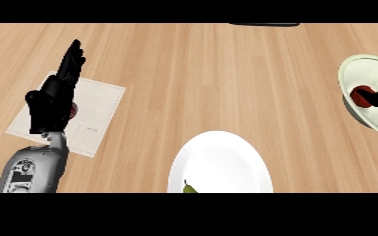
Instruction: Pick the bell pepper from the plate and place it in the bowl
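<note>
The white plate (221, 155) lies on the light wooden surface (207, 70), low in the head view and a little right of its middle, its lower part cut off by the view's edge. The bell pepper (190, 188) is on the plate, at the plate's lower left rim. Only a small tip of it shows: yellow-green, glossy, narrowing to a darker point at the top. The rest of it is cut off, so its full shape cannot be told.

The bowl (354, 70) sits well apart from the plate, up and to the right, half out of view. It is pale with a greenish-white rim. Inside it lies a dark red shape (363, 96) with black around it; what it is cannot be told.

The left robot hand (55, 97) stands well to the left of the plate and higher, fingers straight, apart from the thumb and pointing up. It holds nothing and rests over a white paper sheet (100, 110) that lies flat on the surface. Its grey forearm (33, 167) comes in from the lower left, level with the plate.

Of the right robot hand nothing can be told.

A dark object (262, 24) lies far above the plate at the upper edge.
</note>
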You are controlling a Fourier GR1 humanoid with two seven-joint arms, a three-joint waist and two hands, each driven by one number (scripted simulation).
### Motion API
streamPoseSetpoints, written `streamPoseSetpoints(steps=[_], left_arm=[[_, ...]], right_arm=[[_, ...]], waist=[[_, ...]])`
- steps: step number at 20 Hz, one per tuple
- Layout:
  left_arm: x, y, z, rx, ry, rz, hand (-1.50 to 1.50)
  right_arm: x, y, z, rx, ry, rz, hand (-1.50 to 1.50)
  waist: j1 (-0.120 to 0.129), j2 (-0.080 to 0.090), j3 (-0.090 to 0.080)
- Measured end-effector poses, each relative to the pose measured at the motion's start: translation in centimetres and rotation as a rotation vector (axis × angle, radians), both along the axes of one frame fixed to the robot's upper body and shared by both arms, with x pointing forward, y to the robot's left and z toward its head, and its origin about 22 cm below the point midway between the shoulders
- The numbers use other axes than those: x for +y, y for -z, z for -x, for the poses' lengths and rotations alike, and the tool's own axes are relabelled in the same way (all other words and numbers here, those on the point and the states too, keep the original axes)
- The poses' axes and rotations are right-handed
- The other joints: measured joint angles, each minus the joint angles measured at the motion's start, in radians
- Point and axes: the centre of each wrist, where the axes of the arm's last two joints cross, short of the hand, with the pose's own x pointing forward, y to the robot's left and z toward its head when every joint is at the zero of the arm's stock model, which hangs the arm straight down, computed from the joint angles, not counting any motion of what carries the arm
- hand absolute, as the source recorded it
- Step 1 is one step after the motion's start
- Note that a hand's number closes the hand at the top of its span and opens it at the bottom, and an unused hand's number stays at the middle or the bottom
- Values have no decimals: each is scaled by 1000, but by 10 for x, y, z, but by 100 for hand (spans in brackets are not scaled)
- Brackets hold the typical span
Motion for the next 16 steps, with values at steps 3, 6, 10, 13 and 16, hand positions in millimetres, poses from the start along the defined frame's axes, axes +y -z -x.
streamPoseSetpoints(steps=[3, 6, 10, 13, 16], left_arm=[[2, 3, 2, 1, -1, 1, 0], [2, 3, 4, 0, 2, 8, 0], [6, 3, 2, -2, -6, 2, 0], [7, 5, 3, 1, -12, 3, 0], [11, 5, 5, 3, -21, 2, 0]], right_arm=[[1, 3, -3, -46, -48, -66, -150], [-8, -2, -2, -113, -62, -108, -150], [-23, -7, 7, -176, -66, -167, -150], [-43, -12, 23, -200, -76, -223, -150], [-61, -8, 46, -220, -86, -275, -150]], waist=[[2, 0, 0], [2, 1, 1], [-7, -2, -1], [-15, -5, -1], [-24, -8, -2]])
